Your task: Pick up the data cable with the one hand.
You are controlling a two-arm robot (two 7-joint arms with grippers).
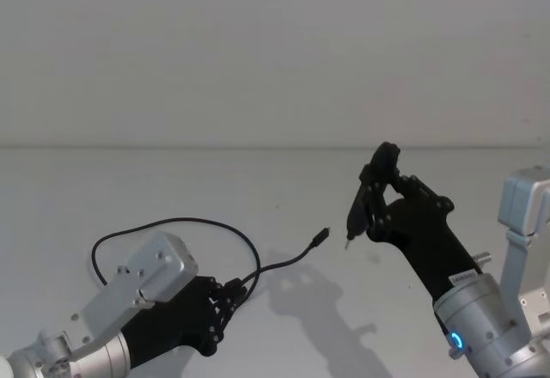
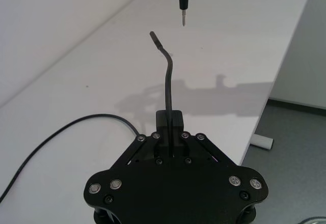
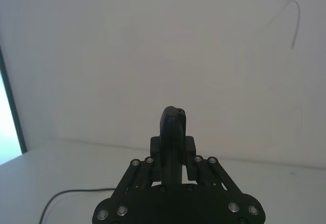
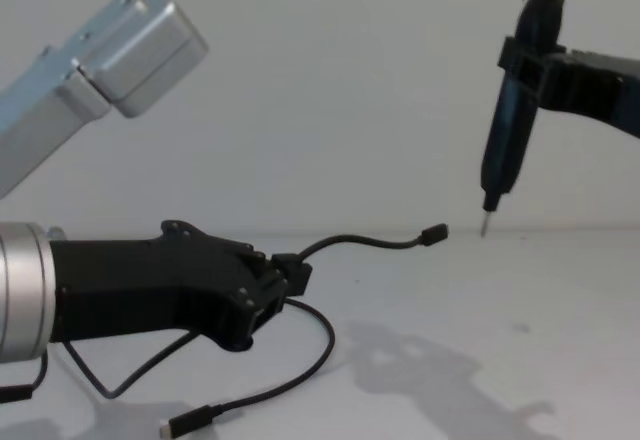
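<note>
Black and thin, the data cable (image 1: 284,265) is clamped near one plug by the left gripper (image 1: 236,290), low at the near left of the white table (image 1: 258,180). That plug end juts rightward, clear of the surface, while the rest loops on the table. The grasp looks made; raising the slack seems left. The right gripper (image 1: 376,191), raised at right, grips a pen-shaped tool (image 1: 355,219).

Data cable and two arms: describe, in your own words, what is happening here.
The left gripper has its fingers shut on the data cable near one plug, holding that end off the white table while the rest lies looped on it. The right gripper, raised, holds a pen-shaped tool tip-down close to the lifted plug.
</note>
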